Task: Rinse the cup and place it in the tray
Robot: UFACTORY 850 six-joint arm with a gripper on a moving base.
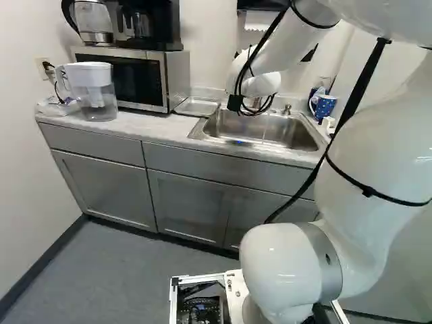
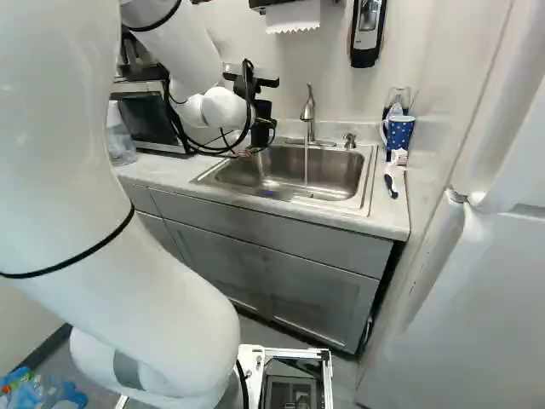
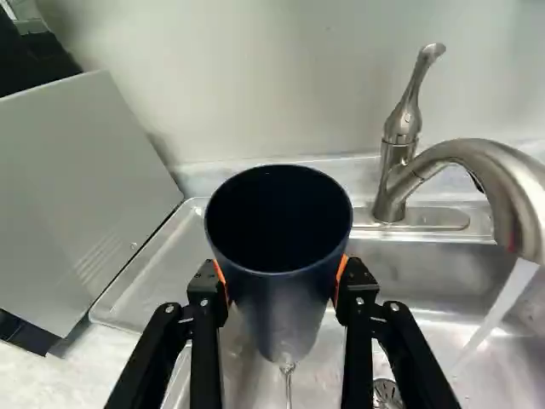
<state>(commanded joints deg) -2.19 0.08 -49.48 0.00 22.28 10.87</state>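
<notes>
Cup (image 3: 285, 302) upright between pincer's (image 3: 278, 285) orange pads (image 3: 341, 279), gripped.

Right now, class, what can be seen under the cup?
Water trickles from the base of the cup over the sink, where part of the drain shows. Whatever part of the basin the cup and gripper cover cannot be seen.
</notes>
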